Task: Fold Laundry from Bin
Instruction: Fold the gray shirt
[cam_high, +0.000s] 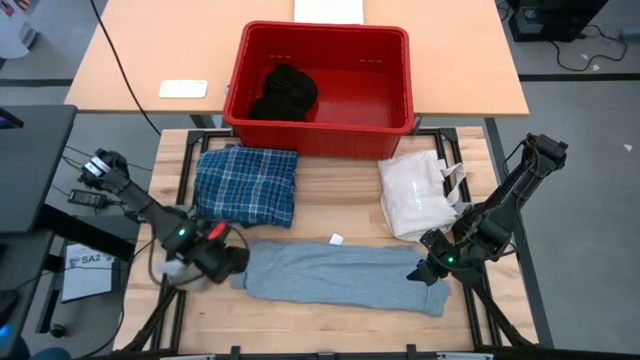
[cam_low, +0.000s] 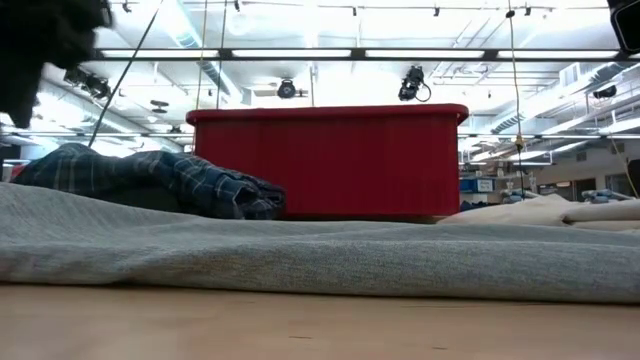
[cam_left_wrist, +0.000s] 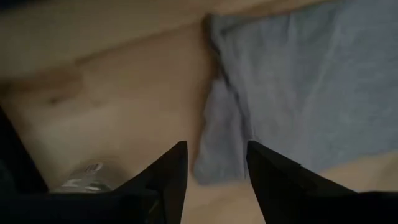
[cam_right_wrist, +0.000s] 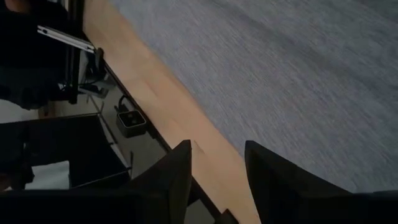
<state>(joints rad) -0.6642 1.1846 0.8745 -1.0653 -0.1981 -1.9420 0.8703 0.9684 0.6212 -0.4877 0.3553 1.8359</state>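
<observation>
Left gripper (cam_left_wrist: 216, 163) spread at grey garment (cam_high: 340, 275) end; right gripper (cam_right_wrist: 217, 162) spread at other end. Plaid shirt (cam_high: 245, 185), white bag (cam_high: 415, 195) behind garment; red bin (cam_high: 320, 120) beyond, black piece (cam_high: 283, 92) inside. Wooden counter (cam_high: 340, 225).

Your left gripper (cam_left_wrist: 216, 171) hangs over the wooden surface (cam_left_wrist: 106, 93) with its two dark fingers (cam_left_wrist: 171, 171) parted — a clear gap shows between the tips, and nothing sits in it. Ahead of the fingers you see the light grey piece (cam_left_wrist: 311, 81) of laundry spread flat on the wood. Its near edge is bunched into a small fold that ends in a corner right in front of the gap — whether the tips touch it, you cannot tell. Beside one finger lies a small pale object (cam_left_wrist: 81, 180), too blurred to identify.
</observation>
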